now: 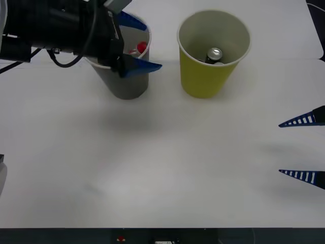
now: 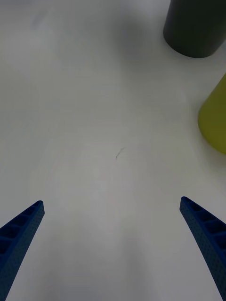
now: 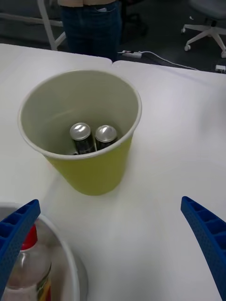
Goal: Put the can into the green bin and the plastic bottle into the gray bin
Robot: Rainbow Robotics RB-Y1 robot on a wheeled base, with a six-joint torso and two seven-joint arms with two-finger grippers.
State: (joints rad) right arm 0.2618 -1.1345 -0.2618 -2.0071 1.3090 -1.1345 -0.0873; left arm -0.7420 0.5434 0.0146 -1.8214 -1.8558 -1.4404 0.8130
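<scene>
The yellow-green bin [image 1: 203, 81] stands upright at the back of the table. Two cans stand inside it, both with silver tops and dark sides. In the front view one shiny can top [image 1: 214, 53] shows in that bin. Left of it is the gray bin [image 1: 127, 84], and the plastic bottle [image 1: 141, 48] with its red cap [image 3: 29, 236] lies inside. My left gripper [image 1: 138, 44] hovers open over the gray bin's rim [image 3: 70, 263], holding nothing. My right gripper [image 1: 280, 148] is open and holds nothing, low over bare table at the right edge.
The white table [image 1: 162, 168] is bare in the middle and front. Both bins sit close together, the gray bin [image 2: 195, 28] and green bin [image 2: 214, 117] ahead of my right gripper [image 2: 112, 201]. Behind the table's far edge are a person's legs [image 3: 92, 26] and chair bases.
</scene>
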